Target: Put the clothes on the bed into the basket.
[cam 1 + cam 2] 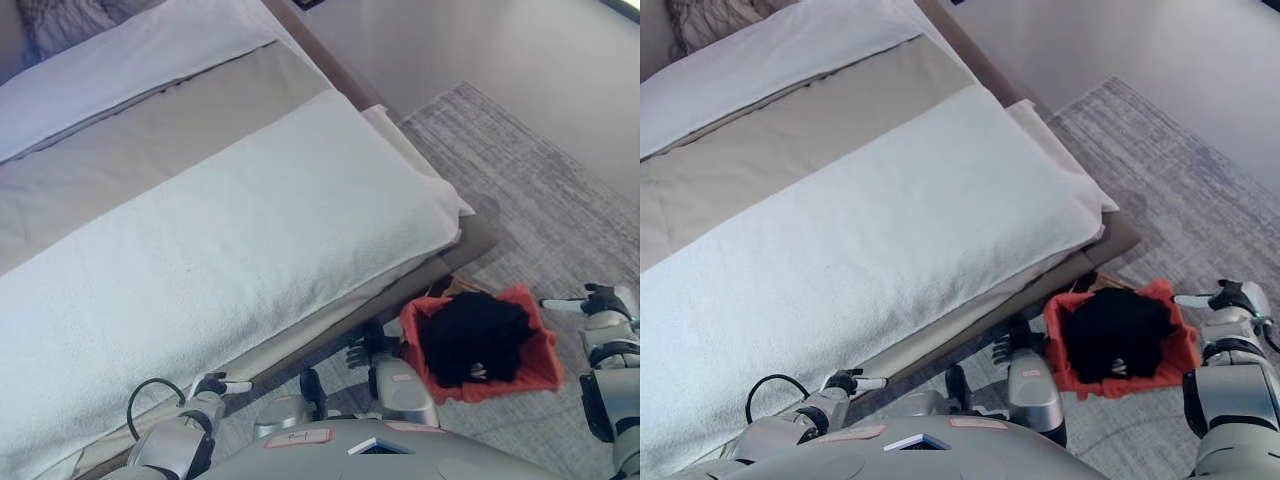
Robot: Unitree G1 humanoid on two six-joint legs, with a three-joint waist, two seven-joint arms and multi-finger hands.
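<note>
Both our hands hold nothing: left hand [212,386] at seven o'clock, right hand [598,301] at four, fingers extended. Black clothes [475,335] fill the orange fabric basket [540,368]; the white-covered bed [230,230] beyond looks cleared, so we judge the task complete.

You are looking down at two silver-grey arms with smooth, rounded metal-look shells. Your left arm [168,446] shows at the near left, a pale grey casing that narrows toward the wrist, where a darker band sits. Your left hand [213,385] is small and dark, almost black, with a white cover on one fingertip. Your right arm [1230,398] shows at the near right as stacked grey segments (dark gaps mark the joints between them), with a black part along its lower section. Your right hand [598,300] is dark too, with one slim white-covered finger.
</note>
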